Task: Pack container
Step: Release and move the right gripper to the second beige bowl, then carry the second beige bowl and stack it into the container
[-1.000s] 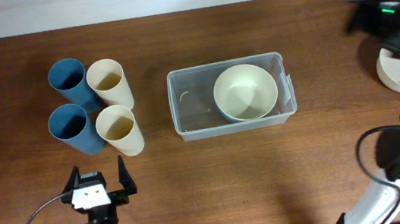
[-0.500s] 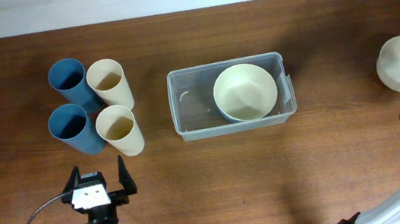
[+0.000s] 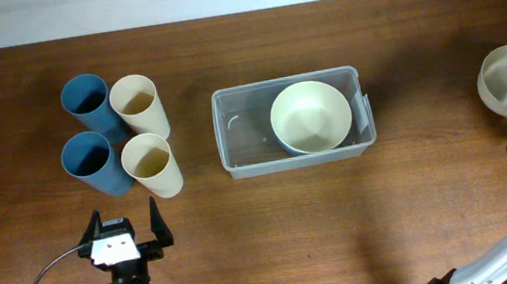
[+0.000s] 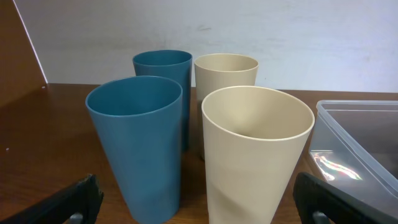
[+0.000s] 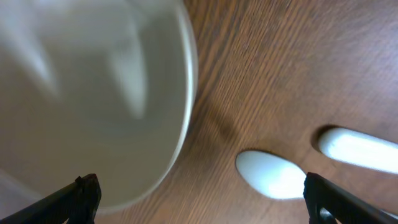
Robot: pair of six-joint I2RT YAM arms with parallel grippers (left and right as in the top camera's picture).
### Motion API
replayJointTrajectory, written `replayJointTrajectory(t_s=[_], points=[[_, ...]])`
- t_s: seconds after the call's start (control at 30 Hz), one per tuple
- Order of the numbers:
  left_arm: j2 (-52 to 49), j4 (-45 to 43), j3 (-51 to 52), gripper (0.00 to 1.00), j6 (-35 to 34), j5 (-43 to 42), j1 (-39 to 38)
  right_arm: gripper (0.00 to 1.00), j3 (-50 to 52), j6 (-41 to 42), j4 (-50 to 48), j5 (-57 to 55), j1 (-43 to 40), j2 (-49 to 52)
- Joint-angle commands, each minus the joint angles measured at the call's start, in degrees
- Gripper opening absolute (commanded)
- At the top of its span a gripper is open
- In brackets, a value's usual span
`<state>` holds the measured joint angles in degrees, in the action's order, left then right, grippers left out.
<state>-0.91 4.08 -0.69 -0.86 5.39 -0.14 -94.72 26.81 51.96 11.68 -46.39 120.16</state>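
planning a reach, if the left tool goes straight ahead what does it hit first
Likely the near cream cup, with the near blue cup beside it almost level; depth between them is unclear.

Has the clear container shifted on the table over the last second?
No. The container keeps its spot beside the cream cups, same gap as before.

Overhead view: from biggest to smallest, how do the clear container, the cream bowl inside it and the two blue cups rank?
1. clear container
2. cream bowl
3. upper blue cup and lower blue cup: they look alike, so no ranking between them.
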Motion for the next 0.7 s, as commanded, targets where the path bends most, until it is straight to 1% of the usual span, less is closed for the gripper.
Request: replayJointTrajectory(t_s=[0.0,0.13,0.23,0.3,0.33,0.4,0.5,0.53,0.57,0.67], points=[[0.28,0.09,0.15,1.00,0.92,0.42,0.31,0.99,0.44,0.48,-0.90,1.44,0.35,2.80],[0.28,0.07,0.15,1.00,0.92,0.44,0.31,1.00,0.44,0.26,-2.84,2.38,0.42,3.87],[0.28,0.07,0.15,1.00,0.92,0.42,0.31,0.97,0.42,0.28,-4.44,3.43,0.68,3.87],[0.28,0.07,0.15,1.00,0.92,0.42,0.31,0.93,0.42,0.31,-5.20,4.00,0.76,3.87],[0.28,0.07,0.15,1.00,0.92,0.42,0.31,0.87,0.42,0.35,-5.57,4.26,0.76,3.89],[0.28,0.07,0.15,1.00,0.92,0.44,0.31,0.80,0.42,0.57,-5.77,4.24,0.76,3.87],[0.28,0.07,0.15,1.00,0.92,0.42,0.31,0.58,0.42,0.74,-5.92,4.20,0.74,3.89],[0.28,0.07,0.15,1.00,0.92,0.42,0.31,0.47,0.42,0.76,-5.99,4.20,0.72,3.89],[0.28,0.07,0.15,1.00,0.92,0.42,0.31,0.42,0.42,0.76,-6.01,4.20,0.72,3.89],[0.28,0.07,0.15,1.00,0.92,0.42,0.31,0.11,0.42,0.74,-5.97,4.22,0.74,3.87]])
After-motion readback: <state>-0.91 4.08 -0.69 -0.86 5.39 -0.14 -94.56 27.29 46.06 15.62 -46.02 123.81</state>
